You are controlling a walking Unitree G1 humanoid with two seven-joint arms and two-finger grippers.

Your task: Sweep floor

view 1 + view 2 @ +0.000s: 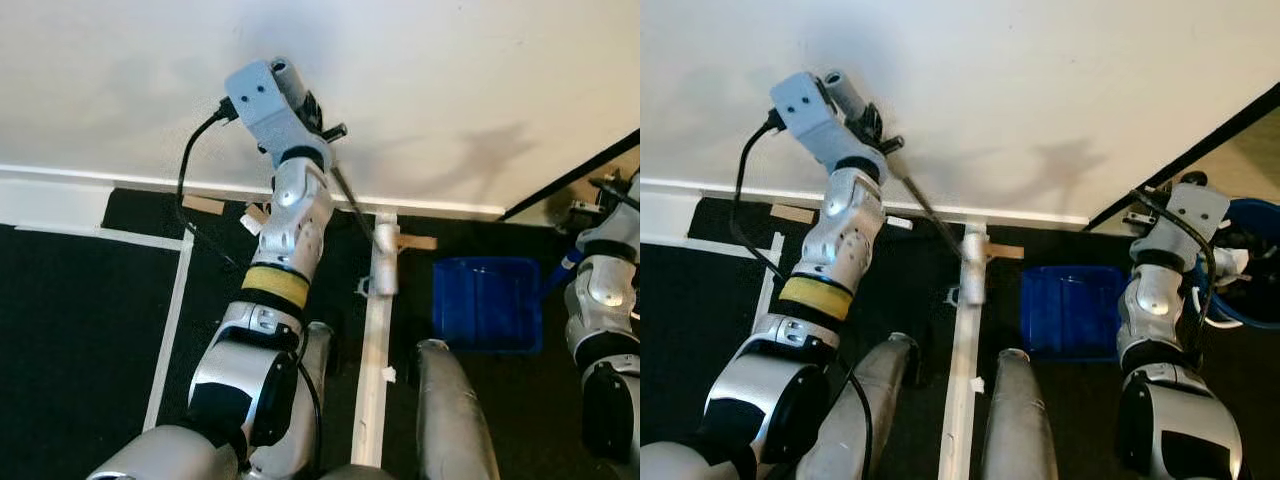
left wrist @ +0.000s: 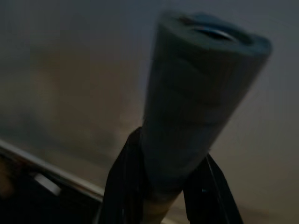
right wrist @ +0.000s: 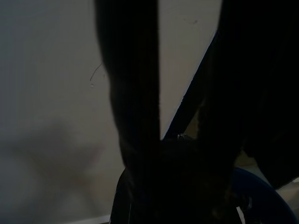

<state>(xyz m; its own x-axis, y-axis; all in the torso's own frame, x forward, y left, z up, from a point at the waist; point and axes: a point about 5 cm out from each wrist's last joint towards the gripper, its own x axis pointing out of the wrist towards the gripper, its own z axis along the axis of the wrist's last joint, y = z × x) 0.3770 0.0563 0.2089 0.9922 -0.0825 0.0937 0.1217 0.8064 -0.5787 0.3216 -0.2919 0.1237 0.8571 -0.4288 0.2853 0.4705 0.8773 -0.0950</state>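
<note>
My left gripper (image 1: 318,125) is raised in front of the white wall and shut on the broom handle (image 1: 280,72), whose grey grip end sticks out above the fingers (image 2: 124,186). The thin dark shaft slants down to a grey lower piece (image 1: 385,262) resting on the black floor by a white tape line. A blue dustpan (image 1: 487,303) lies flat on the floor just right of it. Brown scraps (image 1: 203,204) and small white bits lie along the skirting. My right gripper (image 1: 1200,200) is held up at the far right, near a blue bin (image 1: 1252,270).
The white wall (image 1: 450,80) and its skirting stand close ahead. White tape lines (image 1: 168,330) cross the black floor. My own two legs (image 1: 455,410) fill the near floor. A dark doorway edge (image 1: 1180,160) runs diagonally at the right.
</note>
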